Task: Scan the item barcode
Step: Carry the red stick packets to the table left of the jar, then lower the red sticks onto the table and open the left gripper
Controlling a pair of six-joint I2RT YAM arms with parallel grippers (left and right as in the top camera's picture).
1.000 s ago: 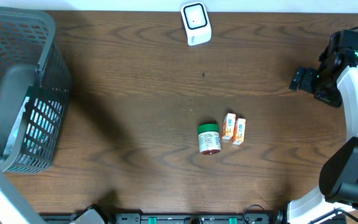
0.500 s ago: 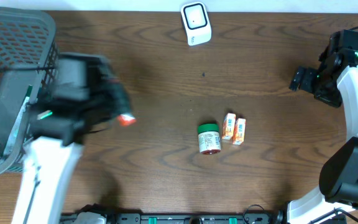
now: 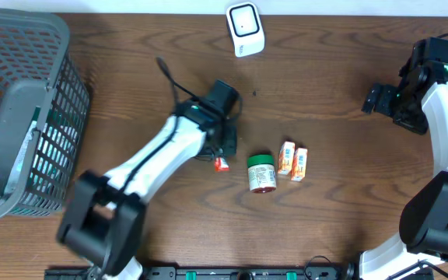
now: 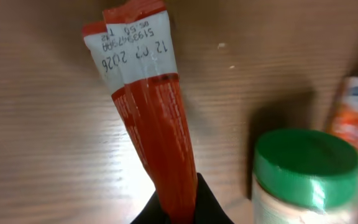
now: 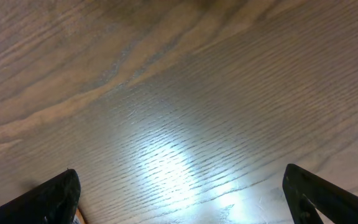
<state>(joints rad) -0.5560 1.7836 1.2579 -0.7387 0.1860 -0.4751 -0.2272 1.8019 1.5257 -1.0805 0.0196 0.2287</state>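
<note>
**Figure. Barcode scan, item in transit (overhead and wrist views).**

The left pincer, in the centre of the overhead frame, is pressed together on the lower end of the red sachets. In the left wrist view the sachets rise from the bottom edge to the upper left, their white ends showing a printed date. No barcode can be seen. They hang low over the surface, just left of the green-lidded jar, which lies beside two small orange boxes. The white scanner sits at top centre, well apart from the held item. The right pincer is spread and empty at the right edge, over bare wood.

*Progress (judged).* The item is in hand and clear of the grey basket at the left. The scan itself appears not yet done, since the sachets are nowhere near the scanner. What is left is to find the code and show it to the reader. Whether the sachets are being set down beside the jar cannot be told.

*Change.* One second earlier the left arm was a blur over the basket at the far left. Half a second earlier it was just right of the basket, with a red tip showing. Now it reaches the centre. The right arm, jar, boxes and scanner have not moved.
</note>
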